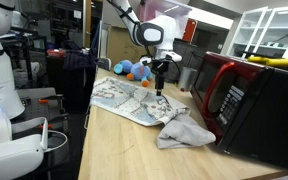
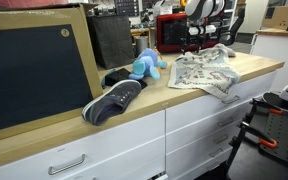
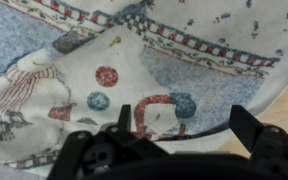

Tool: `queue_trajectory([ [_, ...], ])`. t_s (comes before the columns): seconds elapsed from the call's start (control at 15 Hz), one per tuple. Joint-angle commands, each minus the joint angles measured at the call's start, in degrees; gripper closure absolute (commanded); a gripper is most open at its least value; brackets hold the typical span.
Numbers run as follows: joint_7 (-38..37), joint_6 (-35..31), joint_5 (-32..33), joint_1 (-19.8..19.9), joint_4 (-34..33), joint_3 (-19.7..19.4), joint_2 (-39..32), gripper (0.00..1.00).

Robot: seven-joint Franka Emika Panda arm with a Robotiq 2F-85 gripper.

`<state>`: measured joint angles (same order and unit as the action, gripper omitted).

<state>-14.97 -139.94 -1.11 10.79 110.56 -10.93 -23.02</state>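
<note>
A patterned cloth point(image 1: 124, 98) with blue, white and red prints lies spread on the wooden countertop point(image 1: 134, 150); it also shows in an exterior view as the cloth point(image 2: 206, 68). My gripper point(image 1: 160, 88) hangs just above it, fingers pointing down. In the wrist view the gripper point(image 3: 184, 120) is open, its two dark fingertips point(image 3: 252, 125) wide apart over the cloth point(image 3: 114, 60), with a red ring and blue dot print between them. Nothing is held.
A grey rag point(image 1: 184, 131) lies bunched by a red and black microwave point(image 1: 246, 100). A blue plush toy point(image 2: 147, 66) and a dark shoe point(image 2: 114, 100) sit on the counter near a large box with a dark panel. A white robot point(image 1: 2, 90) stands nearby.
</note>
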Motion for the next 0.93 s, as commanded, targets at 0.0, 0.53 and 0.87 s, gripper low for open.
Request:
queue_trajectory([
  [0.0,-1.3,-2.2,-1.3,-0.7,0.9,-0.3,0.1,0.0],
  [0.53,-12.4,-5.7,-9.1,-2.6,-9.1,-0.3,-9.0,0.0],
  [0.87,-19.7,-6.2,-8.3,-3.9,-18.7,-2.5,-16.7,0.0],
])
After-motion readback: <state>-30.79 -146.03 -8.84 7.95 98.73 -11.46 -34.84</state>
